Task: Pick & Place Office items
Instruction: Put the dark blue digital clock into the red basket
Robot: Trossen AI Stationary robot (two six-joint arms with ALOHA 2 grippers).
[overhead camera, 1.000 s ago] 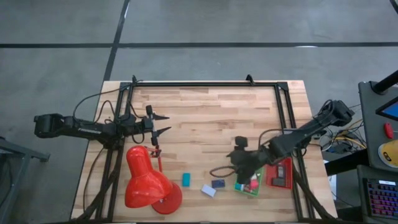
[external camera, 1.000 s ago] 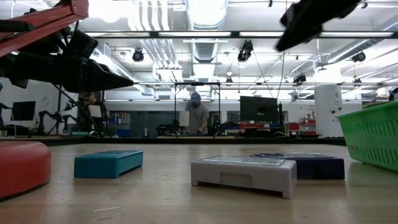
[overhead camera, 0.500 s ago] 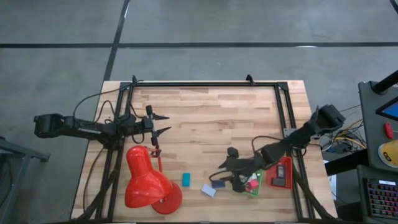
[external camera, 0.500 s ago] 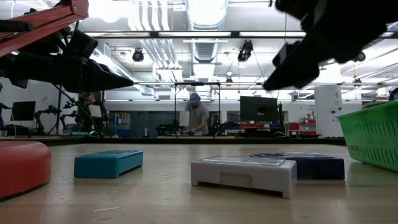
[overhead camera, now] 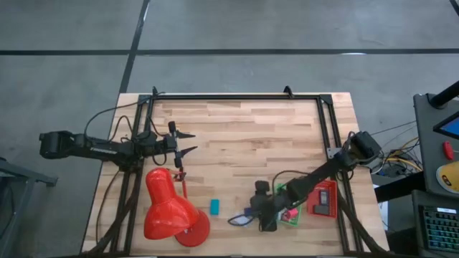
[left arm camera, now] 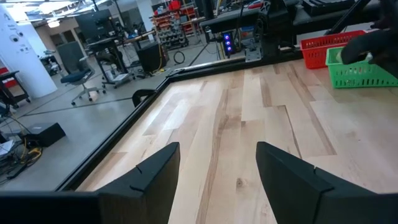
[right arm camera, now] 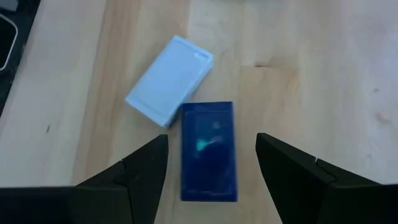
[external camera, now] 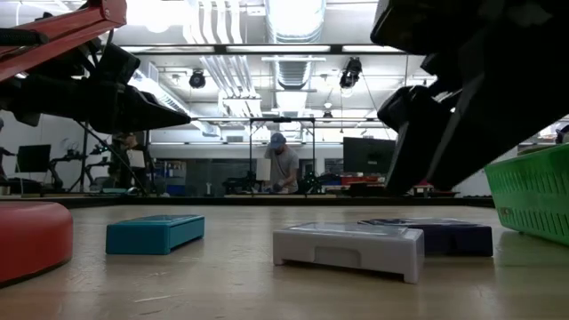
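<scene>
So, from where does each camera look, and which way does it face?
High view: above, straight down on the table, both arms.
Low view: table height, across to the room; white block.
Left wrist view: over bare wood toward the green tray; left gripper open.
Right wrist view: down at the dark blue block; right gripper open.
Shared: both blocks.

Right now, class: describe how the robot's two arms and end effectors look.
Both arms are dark, slim and jointed, with black cables trailing from them. The left end effector has two thin pointed black fingers; the right end effector shows two broad, angular dark fingers with flat faces.
</scene>
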